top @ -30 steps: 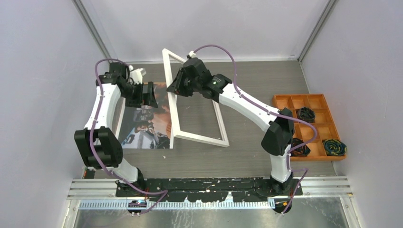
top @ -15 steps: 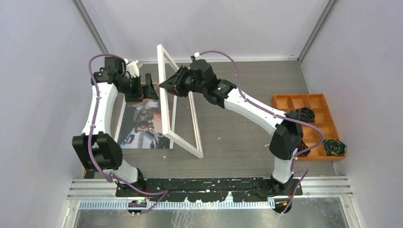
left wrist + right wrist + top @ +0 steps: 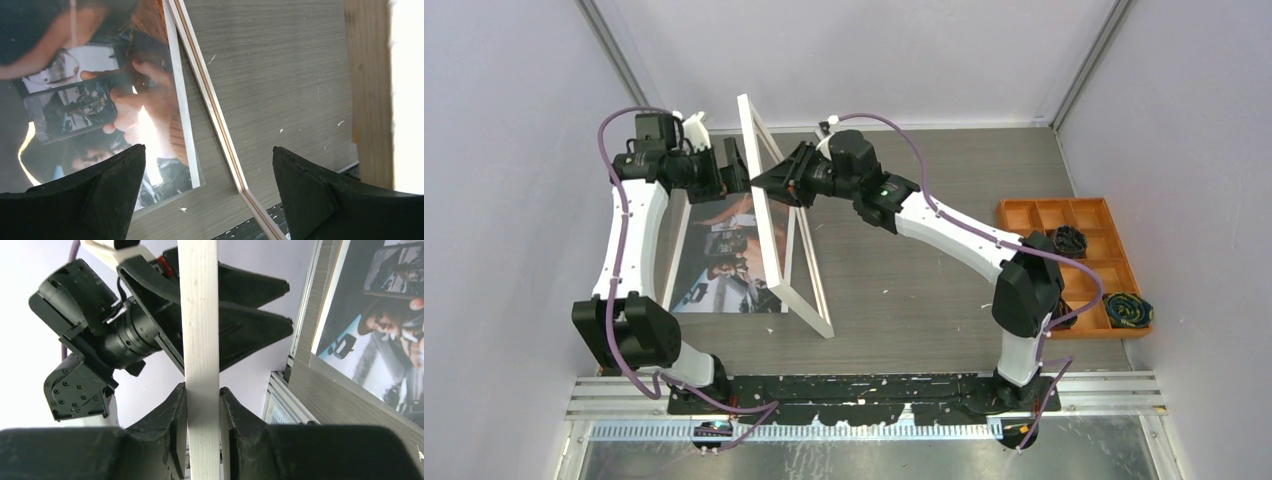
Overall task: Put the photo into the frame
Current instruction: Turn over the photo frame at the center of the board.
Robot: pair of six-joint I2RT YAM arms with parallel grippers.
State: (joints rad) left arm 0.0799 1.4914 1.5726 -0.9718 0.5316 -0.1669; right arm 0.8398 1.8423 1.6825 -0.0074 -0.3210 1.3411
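Over on the left, the left claw (image 3: 207,150) hangs with its fingers well apart and nothing between them; a second ago it sat lower over the picture, and it has drawn back toward the upper left corner of the overhead view. Beneath it the photo (image 3: 724,265) lies flat, picture side up, on the worktop (image 3: 924,290), where it lay before; it is not in anything yet.

Just right of it stands the frame (image 3: 762,200); a second ago it leaned back at an easy slant toward the middle, and now it is tipped nearly onto its edge and swung over toward the photo. I'd guess it is being turned over or brought across so the print can go in; that step looks to be only beginning. The right claw (image 3: 202,397) is clamped on one upper rail, a finger on each face.

At the far right sits an orange tray (image 3: 1024,215) with dark coiled bundles in it.

From above, the upright frame hides the photo's right strip; I cannot tell whether its lower rail rests on the worktop. The right claw's tips are closed on the rail; its wrist view shows only a cropped strip of wood between them.
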